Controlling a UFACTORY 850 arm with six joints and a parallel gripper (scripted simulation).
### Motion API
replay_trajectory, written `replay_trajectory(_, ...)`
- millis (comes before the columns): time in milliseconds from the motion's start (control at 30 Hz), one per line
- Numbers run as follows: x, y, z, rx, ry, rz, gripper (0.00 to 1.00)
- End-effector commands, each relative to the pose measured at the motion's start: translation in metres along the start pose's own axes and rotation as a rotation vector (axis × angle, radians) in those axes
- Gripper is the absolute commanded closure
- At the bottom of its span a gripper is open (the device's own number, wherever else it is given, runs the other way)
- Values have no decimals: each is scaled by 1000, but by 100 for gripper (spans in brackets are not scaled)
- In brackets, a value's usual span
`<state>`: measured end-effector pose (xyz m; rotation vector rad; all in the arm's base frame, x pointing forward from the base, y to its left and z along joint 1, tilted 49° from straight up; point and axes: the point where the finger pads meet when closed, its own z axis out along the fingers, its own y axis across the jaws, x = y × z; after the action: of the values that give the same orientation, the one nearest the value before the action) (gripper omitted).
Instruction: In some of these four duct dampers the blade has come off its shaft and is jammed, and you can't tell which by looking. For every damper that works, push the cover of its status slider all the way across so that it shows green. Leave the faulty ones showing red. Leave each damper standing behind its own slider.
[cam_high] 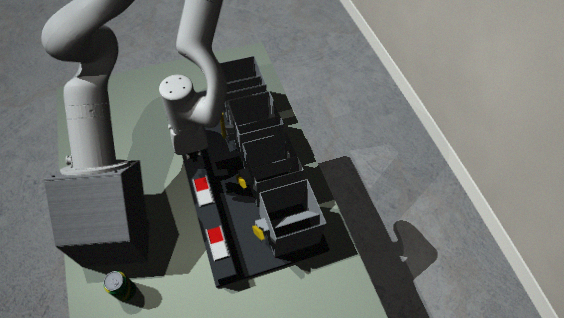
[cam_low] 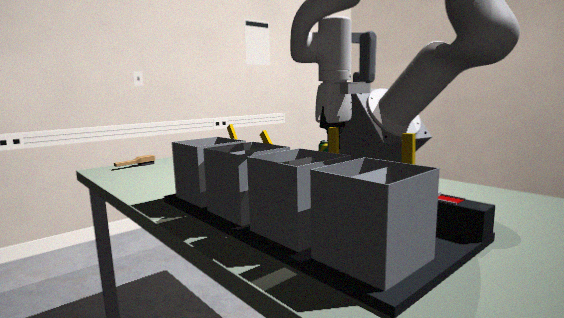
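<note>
Four grey open-topped dampers stand in a row on a black base. In the overhead view the nearest damper has a yellow lever, and the one behind it has its own lever. Two sliders show red. Another red slider shows at the right end in the side view. My gripper is shut and empty. It hangs over the slider strip, to the left of the yellow levers in the overhead view. Its fingertips are hidden under the wrist. I cannot tell if it touches anything.
A soda can stands near the table's front left corner. The robot's base block sits to the left of the slider strip. A wooden-handled brush lies at the table's far left end in the side view.
</note>
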<state>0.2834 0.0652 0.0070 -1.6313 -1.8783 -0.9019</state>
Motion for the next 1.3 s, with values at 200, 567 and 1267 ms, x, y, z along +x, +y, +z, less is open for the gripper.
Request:
replay_trajectory(200,-91,1,0,-1,0,1,100)
replay_trajectory(567,-176,1,0,-1,0,0,100)
replay_trajectory(1267,-331,0,-1,-2,-1,0,100)
